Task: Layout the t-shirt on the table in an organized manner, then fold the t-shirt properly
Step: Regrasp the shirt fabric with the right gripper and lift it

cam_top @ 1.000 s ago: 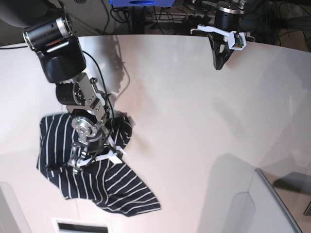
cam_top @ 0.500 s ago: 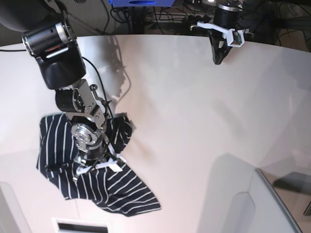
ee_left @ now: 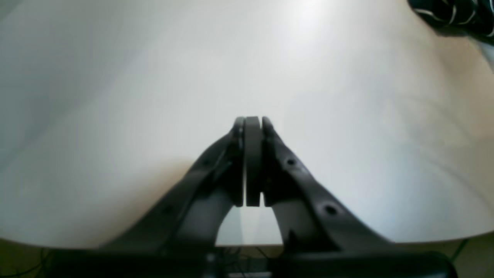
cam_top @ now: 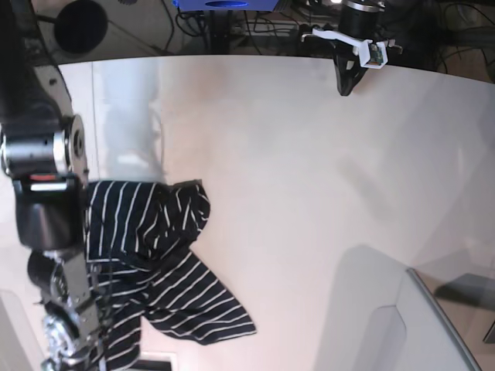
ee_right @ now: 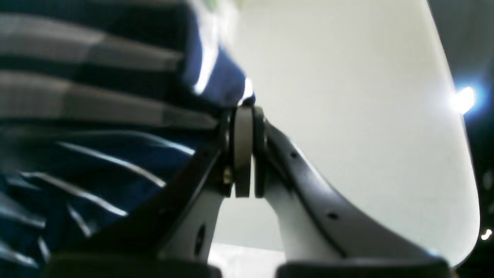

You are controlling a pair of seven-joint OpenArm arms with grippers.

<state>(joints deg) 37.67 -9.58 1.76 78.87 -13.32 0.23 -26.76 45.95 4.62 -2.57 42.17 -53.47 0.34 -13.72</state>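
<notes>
Right pincer point(ee_right: 243, 116) pinches the edge of the crumpled t-shirt point(cam_top: 158, 255) near the bench point(cam_top: 309, 193) near-left corner, likely to drag it flat, while left pincer point(ee_left: 252, 121) waits pressed together, empty, at the far edge.

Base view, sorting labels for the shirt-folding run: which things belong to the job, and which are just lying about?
Part of the job:
- t-shirt, crumpled
- table
- right tool, shut on the t-shirt
- left tool, shut, holding nothing

Just lying about:
- cables beyond the table
- blue unit beyond the table
</notes>
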